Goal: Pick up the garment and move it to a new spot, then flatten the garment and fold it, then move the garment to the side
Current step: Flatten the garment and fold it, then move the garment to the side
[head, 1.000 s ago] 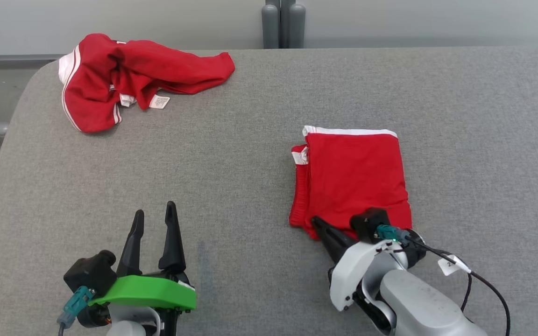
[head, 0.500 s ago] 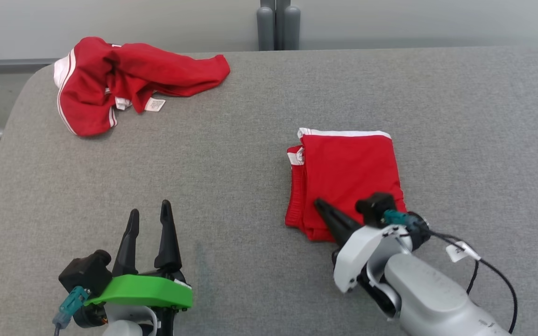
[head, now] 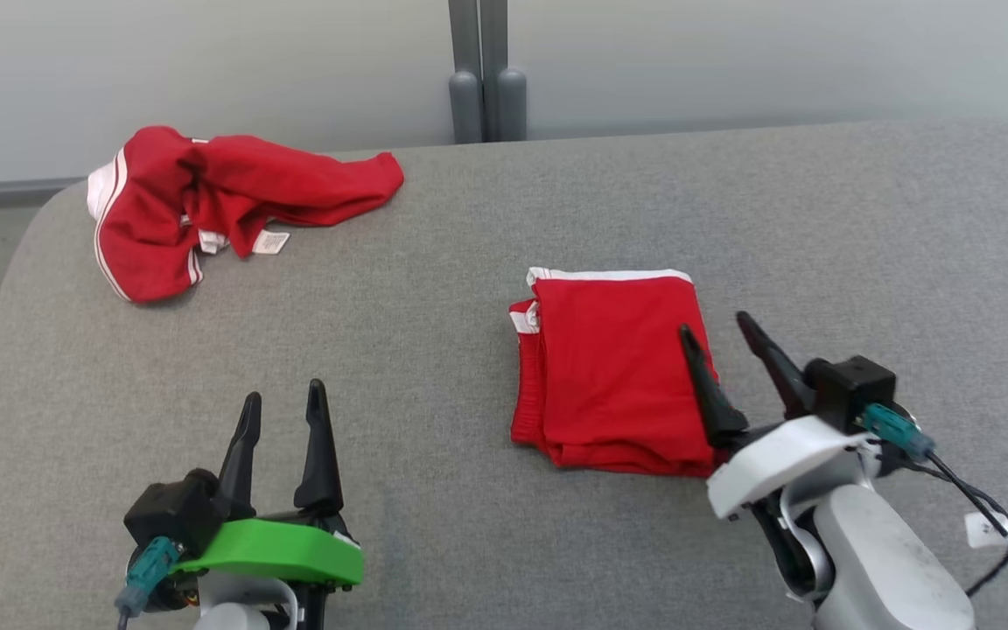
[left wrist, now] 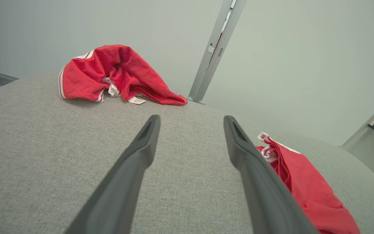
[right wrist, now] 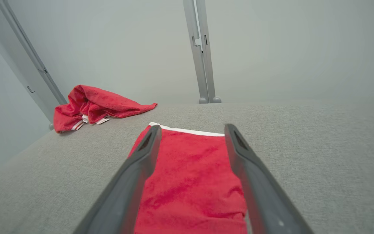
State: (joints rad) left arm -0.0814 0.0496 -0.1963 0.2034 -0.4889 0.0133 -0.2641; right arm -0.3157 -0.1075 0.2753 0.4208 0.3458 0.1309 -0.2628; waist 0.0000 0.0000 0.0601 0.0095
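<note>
The garment point(head: 613, 367), red shorts with white trim, lies folded into a neat rectangle on the grey padded table point(head: 434, 289), right of centre. It also shows in the right wrist view point(right wrist: 190, 175) and the left wrist view point(left wrist: 304, 185). My right gripper point(head: 716, 325) is open at the garment's near right corner, raised over it, with nothing between its fingers point(right wrist: 192, 128). My left gripper point(head: 283, 398) is open and empty near the table's front left, well clear of the garment point(left wrist: 192, 118).
A second red garment point(head: 206, 206), crumpled with a white label showing, lies at the far left corner point(left wrist: 115, 74) point(right wrist: 89, 105). A grey post point(head: 486, 96) stands behind the table's back edge. The table's left edge point(head: 5, 289) is rounded.
My right gripper has opened, let go of the folded garment's near edge and risen to the right. The head camera has tilted, shifting the whole picture. My left gripper has risen slightly.
</note>
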